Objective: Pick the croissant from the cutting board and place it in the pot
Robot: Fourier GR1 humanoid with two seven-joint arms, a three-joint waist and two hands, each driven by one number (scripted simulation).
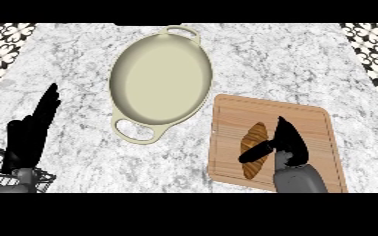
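A brown croissant (255,139) lies lengthwise on the wooden cutting board (310,120) at the lower right. My right hand (289,142) is right beside it over the board; its thumb reaches across the croissant's middle while the fingers stay straight on the croissant's right side. The lower half of the croissant is partly hidden by the thumb. The cream oval pot (161,80) with two loop handles stands empty at the centre, left of the board. My left hand (29,130) rests at the left edge, fingers up.
The marble counter (280,60) stretches around both objects. Patterned tiles show at the top corners (15,45). The pot's near handle (136,130) points to the lower left, away from the board.
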